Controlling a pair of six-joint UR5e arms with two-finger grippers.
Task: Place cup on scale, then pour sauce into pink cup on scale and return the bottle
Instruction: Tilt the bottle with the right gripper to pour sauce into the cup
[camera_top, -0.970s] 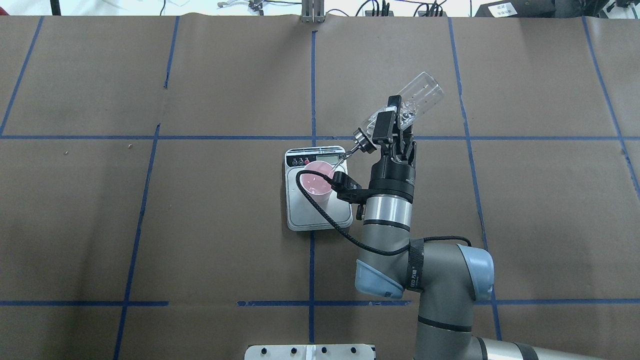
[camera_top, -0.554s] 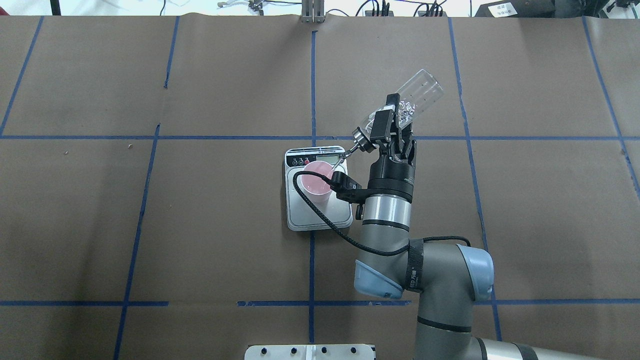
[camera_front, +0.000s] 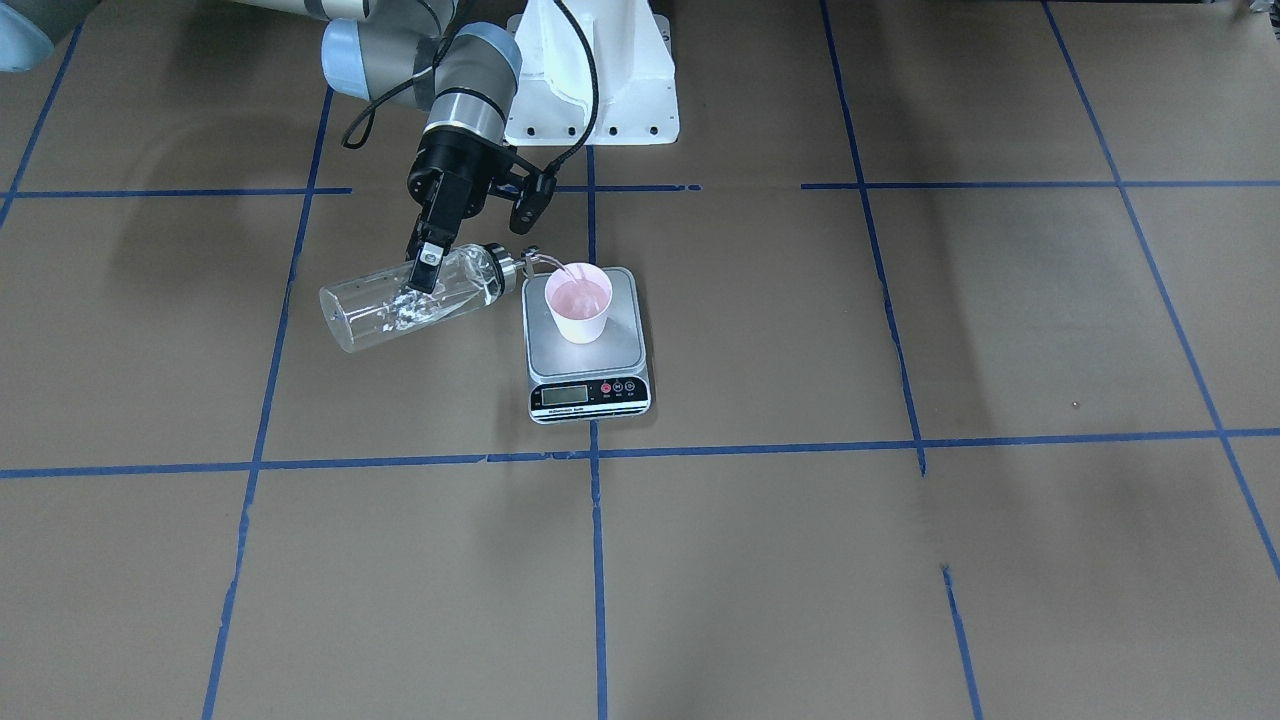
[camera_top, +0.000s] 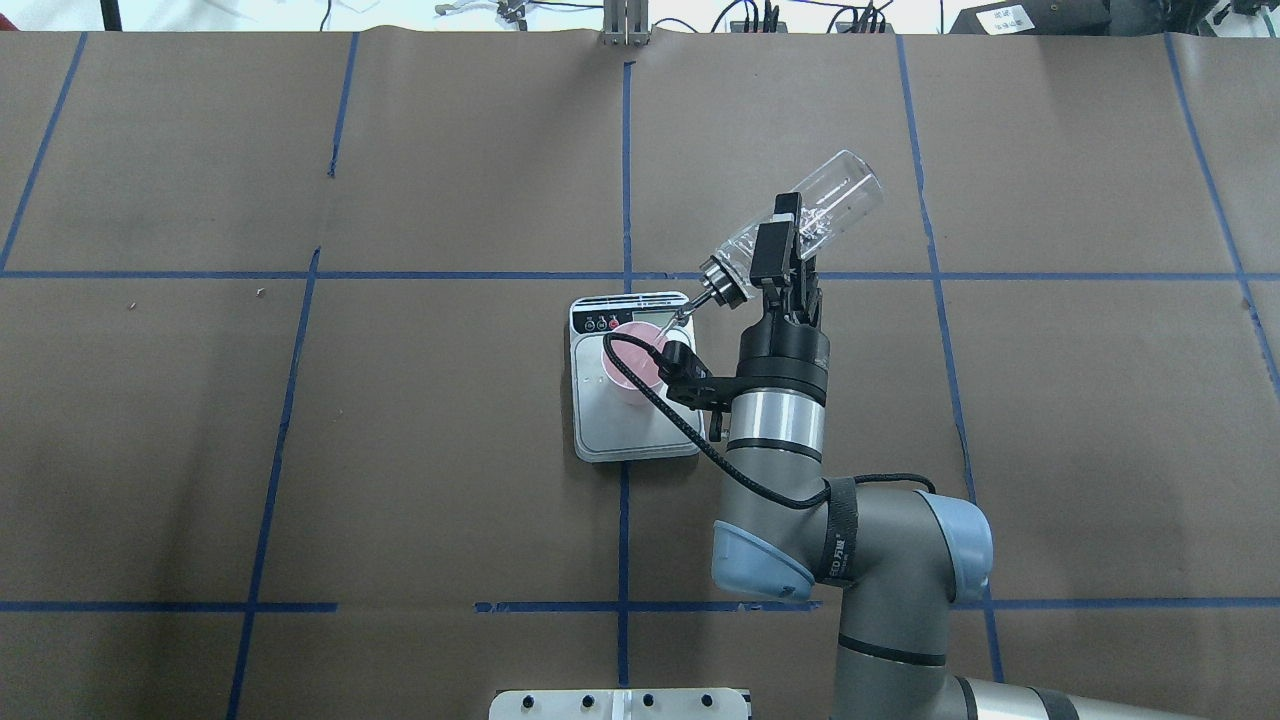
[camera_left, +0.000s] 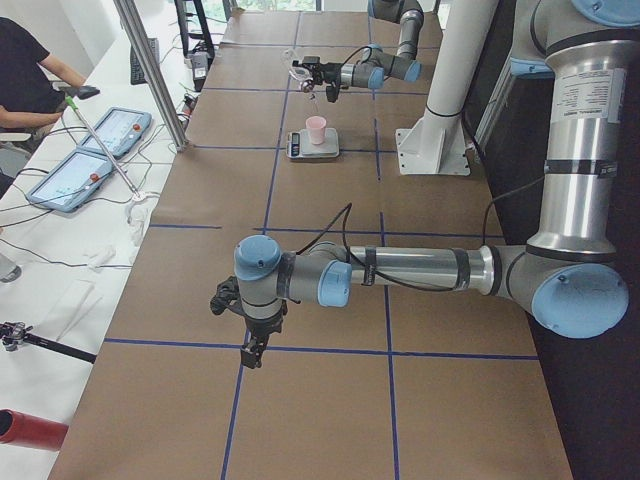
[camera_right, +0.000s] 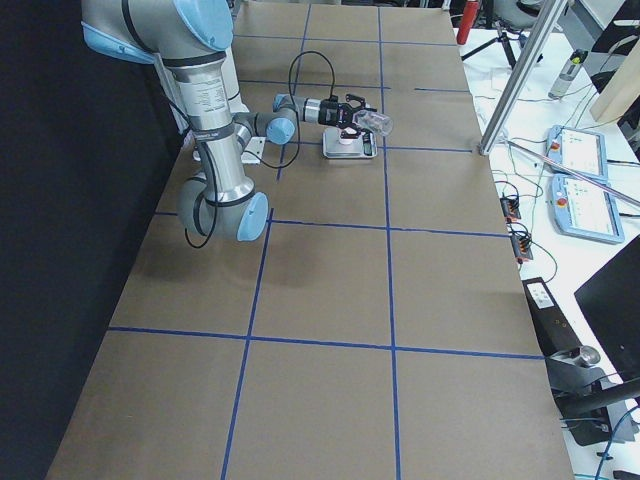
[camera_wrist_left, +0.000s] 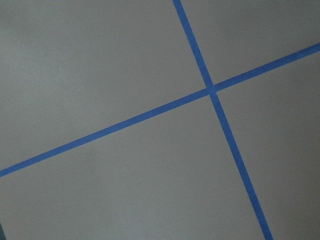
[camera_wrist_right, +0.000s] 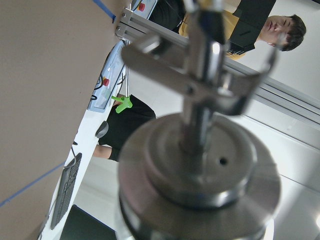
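- right gripper (camera_top: 786, 243) is clamped on the bottle (camera_top: 838, 195) around mid-body, holding it almost on its side above the table (camera_top: 300, 450)
- the spout (camera_front: 541, 260) end sits lower, tip right at the rim of the cup (camera_front: 578, 302)
- cup stands upright on the scale (camera_front: 588, 394), near the middle of the platform
- left gripper (camera_left: 249, 356) hangs over bare table well away from all that, honestly can't tell if it's open or closed

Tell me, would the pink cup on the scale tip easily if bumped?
Probably: the cup looks thin and tapers to a narrow base. The liquid inside may steady it slightly. On the smooth steel scale it could slide.
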